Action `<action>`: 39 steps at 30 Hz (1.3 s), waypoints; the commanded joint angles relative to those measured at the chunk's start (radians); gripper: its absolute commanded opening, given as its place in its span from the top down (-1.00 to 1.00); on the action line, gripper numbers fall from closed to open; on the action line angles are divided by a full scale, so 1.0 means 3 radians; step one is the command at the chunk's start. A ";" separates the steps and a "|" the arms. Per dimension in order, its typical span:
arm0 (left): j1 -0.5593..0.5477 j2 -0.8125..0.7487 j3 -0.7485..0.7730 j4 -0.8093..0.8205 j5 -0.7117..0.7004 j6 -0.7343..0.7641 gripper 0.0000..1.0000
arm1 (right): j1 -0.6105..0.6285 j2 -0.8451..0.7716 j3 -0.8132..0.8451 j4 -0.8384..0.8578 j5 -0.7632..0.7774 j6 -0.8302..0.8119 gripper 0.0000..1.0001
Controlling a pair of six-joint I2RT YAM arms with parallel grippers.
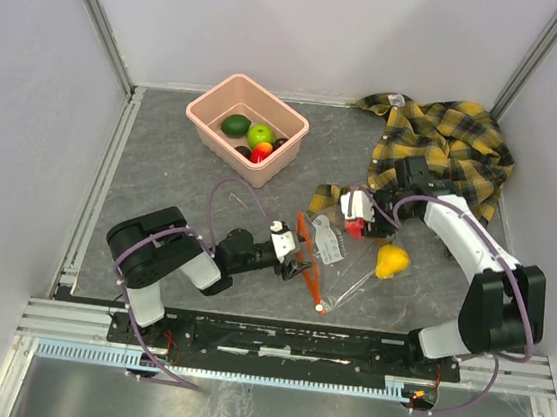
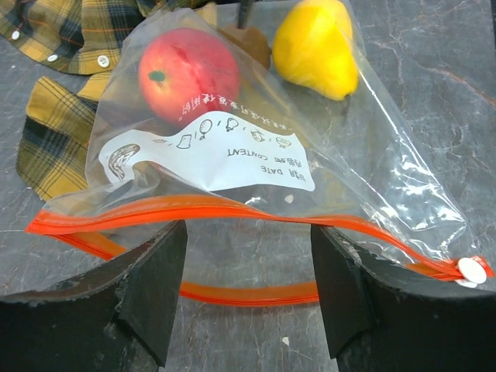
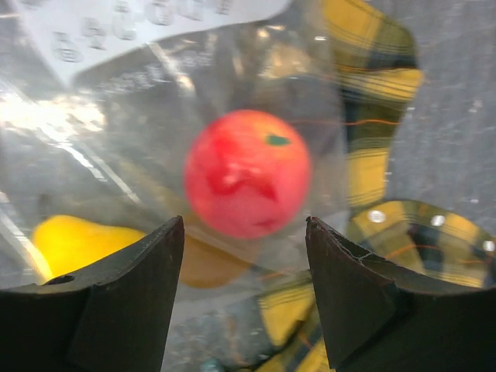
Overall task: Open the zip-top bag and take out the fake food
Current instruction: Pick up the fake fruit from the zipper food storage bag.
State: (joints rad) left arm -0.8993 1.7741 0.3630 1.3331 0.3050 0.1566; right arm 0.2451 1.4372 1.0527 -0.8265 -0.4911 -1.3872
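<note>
Zip-top bag (image 1: 329, 250) on table (image 1: 161, 175) between arms, long axis left gripper (image 2: 248, 232) to right gripper (image 3: 244, 225); zip strip (image 2: 232, 208) crosswise at left's wide-open, empty fingers (mouth nearer it); right likewise agape, red apple (image 3: 248, 182) ahead inside

brown fruit (image 2: 252, 46) mostly hidden behind red fruit (image 2: 188, 74), yellow fruit (image 2: 314, 46) partly hidden behind gripper finger, bag label (image 3: 116, 31) blurred and cropped

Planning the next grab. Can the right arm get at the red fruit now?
Probably not directly: the red fruit sits inside the zip-top bag, plastic between it and the right gripper; the bag's open mouth faces the left gripper.
</note>
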 commanded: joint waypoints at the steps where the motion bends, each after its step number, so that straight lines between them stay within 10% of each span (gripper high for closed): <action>1: -0.0030 0.0057 0.0085 0.0120 -0.0114 0.0205 -0.46 | -0.0055 0.0296 0.0491 0.0005 0.0035 -0.0443 -0.45; 20: -0.0034 0.0297 0.0143 0.0208 -0.0122 0.0131 -0.54 | -0.0052 0.1026 0.1013 -0.0611 0.0146 -0.1259 -0.46; 39: -0.0034 0.0380 0.0099 0.0341 -0.0295 -0.0021 -0.57 | 0.0293 0.0992 0.0678 -0.0751 -0.0027 -0.1324 0.22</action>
State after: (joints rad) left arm -0.9054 1.8843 0.3935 1.3426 0.2443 0.1711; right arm 0.3130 1.7515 1.2659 -1.0115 -0.4488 -1.7668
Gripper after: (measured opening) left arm 0.780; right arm 0.429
